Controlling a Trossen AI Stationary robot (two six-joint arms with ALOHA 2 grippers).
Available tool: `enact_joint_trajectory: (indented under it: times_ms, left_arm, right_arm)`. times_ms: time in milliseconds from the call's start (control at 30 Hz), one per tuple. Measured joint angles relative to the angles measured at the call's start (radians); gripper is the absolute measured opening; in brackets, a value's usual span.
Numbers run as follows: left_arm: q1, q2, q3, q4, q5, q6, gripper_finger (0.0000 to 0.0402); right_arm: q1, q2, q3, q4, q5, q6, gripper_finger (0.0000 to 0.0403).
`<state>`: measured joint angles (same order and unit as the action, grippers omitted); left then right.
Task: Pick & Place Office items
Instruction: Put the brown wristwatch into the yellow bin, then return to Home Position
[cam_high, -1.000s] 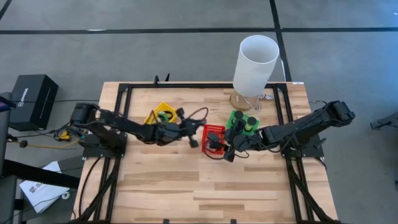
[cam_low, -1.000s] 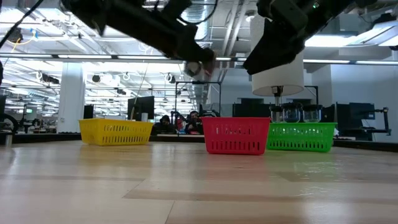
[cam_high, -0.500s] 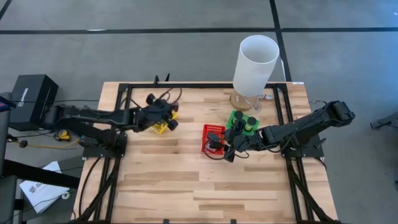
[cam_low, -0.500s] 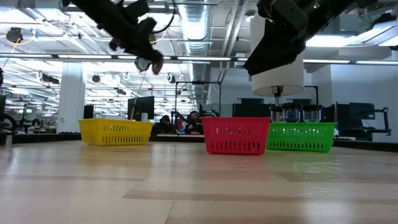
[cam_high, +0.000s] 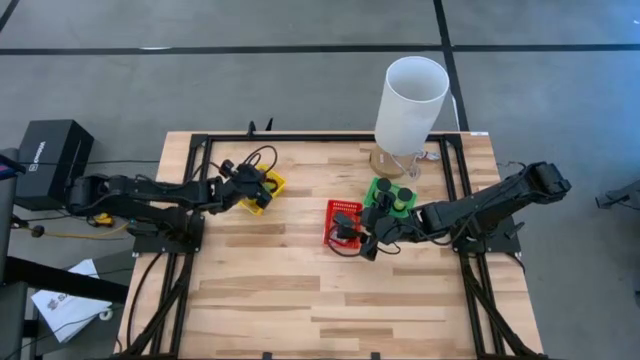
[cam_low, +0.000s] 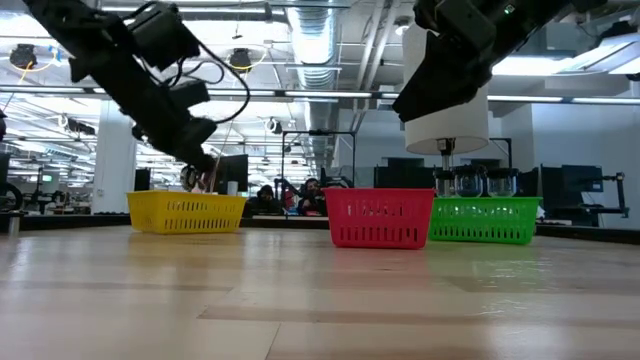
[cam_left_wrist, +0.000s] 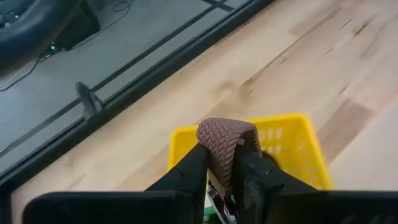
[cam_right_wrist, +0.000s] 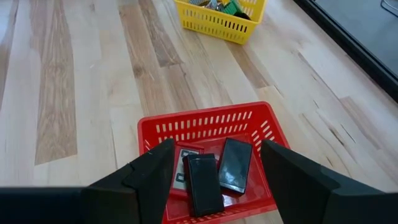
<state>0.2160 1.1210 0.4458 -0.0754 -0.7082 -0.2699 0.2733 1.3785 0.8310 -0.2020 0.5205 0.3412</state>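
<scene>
Left claw (cam_left_wrist: 221, 171) sits directly above the yellow plastic slotted basket (cam_left_wrist: 292, 134), its two dark fingers (cam_left_wrist: 186, 171) pinched narrowly on the brown woven watch strap (cam_left_wrist: 225, 146), which loops up between them; the rest of the watch is hidden below the fingers. In the high view the left claw (cam_high: 250, 185) reaches from the left side of the pale wooden counter (cam_high: 300, 290) to the yellow basket (cam_high: 268, 185), which stands near the counter's far left. In the low view the same claw (cam_low: 200, 165) points down just over the yellow basket's rim (cam_low: 185, 198). Right claw (cam_right_wrist: 214, 165) hangs over the red plastic slotted basket (cam_right_wrist: 205, 124) with fingers (cam_right_wrist: 149, 177) spread wide, holding nothing. Inside the red basket lie two flat black rectangles (cam_right_wrist: 235, 165), side by side, and a flat red block with a pale face (cam_right_wrist: 183, 165) partly under one of them. In the high view the right claw (cam_high: 368, 235) is at the counter's middle, over the red basket (cam_high: 340, 215); just beside that stands the green plastic basket (cam_high: 380, 185), holding short black cylinders (cam_high: 400, 200). A tall white cylinder (cam_high: 410, 100) rises at the counter's far edge behind the green basket. From the right wrist view the yellow basket (cam_right_wrist: 217, 22) shows well apart across the counter, with green and dark small items inside, too small to tell.
</scene>
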Motion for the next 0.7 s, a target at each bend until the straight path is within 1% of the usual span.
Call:
enact_joint_trajectory:
  times_ms: [100, 300, 567, 700]
  left_arm:
    - [0.018, 0.0, -0.022, 0.008, 0.0, -0.001, 0.0067]
    - [0.02, 0.0, -0.033, 0.021, 0.0, -0.019, 0.0102]
    - [0.02, 0.0, -0.033, 0.033, 0.003, -0.029, 0.0175]
    - [0.019, 0.0, -0.033, 0.034, 0.053, -0.073, 0.0207]
  right_arm:
    - [0.0, 0.0, 0.0, 0.0, 0.0, 0.0, 0.023]
    - [0.0, 0.0, 0.0, 0.0, 0.0, 0.0, 0.023]
    - [0.0, 0.0, 0.0, 0.0, 0.0, 0.0, 0.023]
    - [0.0, 0.0, 0.0, 0.0, 0.0, 0.0, 0.023]
